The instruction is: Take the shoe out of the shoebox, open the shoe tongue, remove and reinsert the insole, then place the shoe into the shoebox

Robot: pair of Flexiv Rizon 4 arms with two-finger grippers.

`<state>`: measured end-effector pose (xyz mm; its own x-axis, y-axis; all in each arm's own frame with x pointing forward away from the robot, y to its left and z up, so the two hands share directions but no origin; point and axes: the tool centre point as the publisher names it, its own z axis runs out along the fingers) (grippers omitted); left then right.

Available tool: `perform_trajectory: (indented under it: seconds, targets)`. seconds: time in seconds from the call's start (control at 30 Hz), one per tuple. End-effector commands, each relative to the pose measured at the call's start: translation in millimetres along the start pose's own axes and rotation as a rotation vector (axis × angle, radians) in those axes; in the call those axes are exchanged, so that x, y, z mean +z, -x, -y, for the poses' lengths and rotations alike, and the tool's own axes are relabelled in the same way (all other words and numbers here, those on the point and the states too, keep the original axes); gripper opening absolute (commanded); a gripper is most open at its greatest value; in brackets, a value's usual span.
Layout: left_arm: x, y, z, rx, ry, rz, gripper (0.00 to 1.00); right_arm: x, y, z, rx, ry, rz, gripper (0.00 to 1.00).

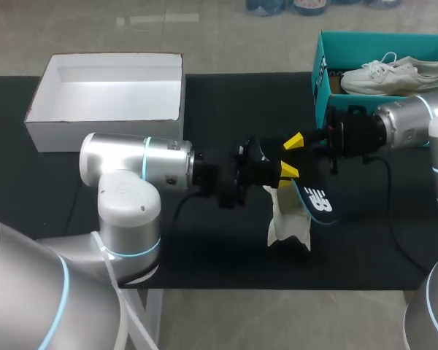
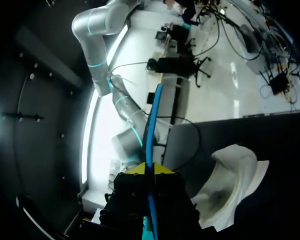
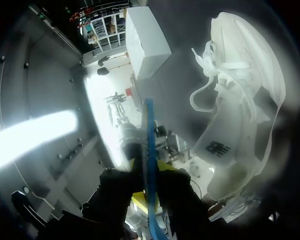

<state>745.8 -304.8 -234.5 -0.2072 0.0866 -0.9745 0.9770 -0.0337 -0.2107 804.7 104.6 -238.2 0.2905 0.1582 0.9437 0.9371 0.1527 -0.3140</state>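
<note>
Mid-task at the bench: the insole (image 1: 317,200) is out of the shoe (image 1: 288,222) and hangs in the air between both arms, so the removal half of the insole step looks done and putting it back is what remains. The left gripper (image 1: 285,172), reaching in from the left, is clenched on the insole. The right gripper (image 1: 293,141), reaching in from the right, appears clamped on it too. In each wrist view the thin blue edge runs straight between that gripper's yellow tips.

The shoe sits on the black table (image 1: 204,240) just under the two grippers, near the middle and slightly toward the near edge. It is well apart from the teal shoebox (image 1: 320,73) at the far right, where a second shoe (image 1: 394,73) lies. An open white box (image 1: 102,133) stands at the far left.

The next move probably calls for one gripper to let go and steady the shoe's opening. The other would then tilt the insole toe-first and slide it in along the sole.

The insole is a thin, flat, foot-shaped sheet, dark on its face with white print and blue at the rim. It looks bendable and likely to buckle if pushed from the heel end. The shoe is white and soft-sided, with loose laces and a slumped upper, so it will probably shift or fold under pressure. Both boxes look like stiff cardboard.
</note>
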Motion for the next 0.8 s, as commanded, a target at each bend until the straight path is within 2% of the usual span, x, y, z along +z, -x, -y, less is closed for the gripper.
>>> perform_trajectory:
  seconds: [0.03,0.43,0.6,0.8]
  targets:
    - [-7,1.4,2,0.004,-0.004,-0.019,0.00,0,0.0,-0.2,0.000,0.000,0.002,1.00]
    - [-21,-8.2,9,0.017,-0.050,-0.051,0.00,0,0.0,-0.2,0.000,0.000,0.002,1.00]
    - [-28,-10.6,12,0.019,-0.057,-0.052,0.00,-28,2.0,7.4,0.057,0.097,0.050,1.00]
    - [-37,-12.2,12,0.027,-0.059,-0.061,0.00,-68,-7.7,22.8,0.071,0.204,0.113,1.00]
